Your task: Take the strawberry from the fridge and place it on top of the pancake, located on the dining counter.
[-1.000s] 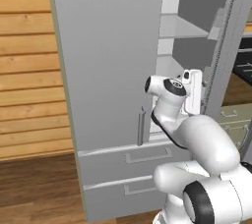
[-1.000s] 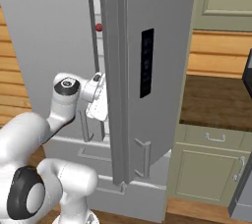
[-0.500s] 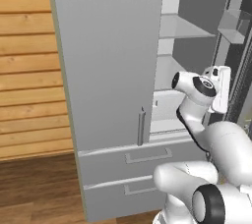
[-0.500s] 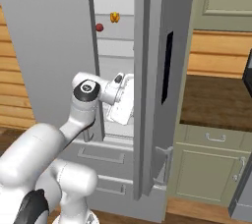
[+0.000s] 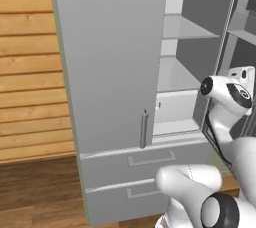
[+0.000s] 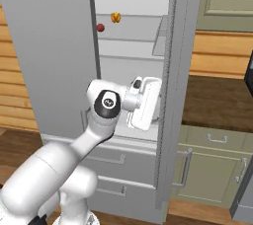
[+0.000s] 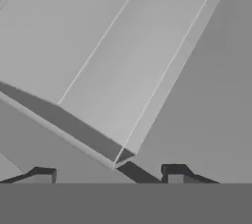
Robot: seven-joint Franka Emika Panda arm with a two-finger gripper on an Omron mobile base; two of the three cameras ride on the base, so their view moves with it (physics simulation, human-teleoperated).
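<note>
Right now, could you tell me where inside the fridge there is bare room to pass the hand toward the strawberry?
The fridge stands open on its right side. On the upper shelf, the strawberry and an orange-yellow item sit close together at the back left; the shelf's front and right, toward the open door, look bare. The shelf below also looks bare, with the gripper near it.
</note>
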